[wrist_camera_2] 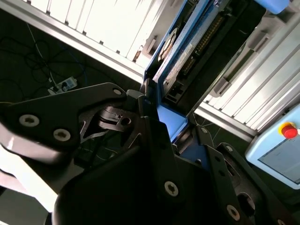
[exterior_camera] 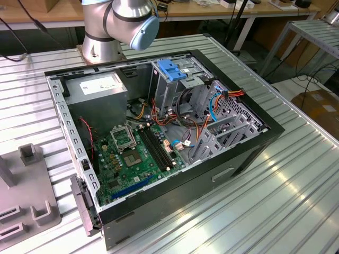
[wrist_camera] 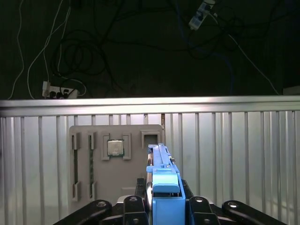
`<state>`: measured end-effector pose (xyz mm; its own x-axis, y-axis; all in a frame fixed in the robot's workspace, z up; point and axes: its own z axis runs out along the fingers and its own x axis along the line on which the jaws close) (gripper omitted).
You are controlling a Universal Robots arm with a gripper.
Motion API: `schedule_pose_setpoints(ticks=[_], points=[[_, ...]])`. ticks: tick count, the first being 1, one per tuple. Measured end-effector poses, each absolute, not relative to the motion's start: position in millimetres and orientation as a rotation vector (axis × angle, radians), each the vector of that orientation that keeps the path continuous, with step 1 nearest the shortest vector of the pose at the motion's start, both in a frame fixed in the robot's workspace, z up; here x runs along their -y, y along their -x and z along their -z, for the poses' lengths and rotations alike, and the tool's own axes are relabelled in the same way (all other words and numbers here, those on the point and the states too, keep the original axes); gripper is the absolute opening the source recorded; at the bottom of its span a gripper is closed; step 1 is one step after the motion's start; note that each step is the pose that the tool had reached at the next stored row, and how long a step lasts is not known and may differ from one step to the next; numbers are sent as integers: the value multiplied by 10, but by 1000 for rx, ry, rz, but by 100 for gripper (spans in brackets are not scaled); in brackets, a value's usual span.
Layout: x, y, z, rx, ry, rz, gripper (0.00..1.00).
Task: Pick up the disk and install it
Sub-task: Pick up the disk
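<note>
within the tool [wrist_camera: 164,208], which is clamped on its blue-edged end, the disk [wrist_camera: 161,161] stands on edge, long axis pointing straight away. it hangs over the ribbed counter [wrist_camera: 234,154], near a grey fixture plate [wrist_camera: 93,159].

A big open computer case [exterior_camera: 238,164] lies on the shiny ribbed desk [exterior_camera: 296,206]. Inside are a green board [exterior_camera: 127,159], a grey box [exterior_camera: 100,87] at upper left, and a blue handle [exterior_camera: 172,71] near the top. A robot arm [exterior_camera: 119,21] stands at top left.
</note>
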<state>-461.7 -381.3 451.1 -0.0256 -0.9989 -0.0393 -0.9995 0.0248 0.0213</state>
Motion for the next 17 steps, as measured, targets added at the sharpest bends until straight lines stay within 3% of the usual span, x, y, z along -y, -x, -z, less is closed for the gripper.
schedule_pose_setpoints(ticks=[17], points=[[3813,4617,-4827,-2240,2184,-66,37]])
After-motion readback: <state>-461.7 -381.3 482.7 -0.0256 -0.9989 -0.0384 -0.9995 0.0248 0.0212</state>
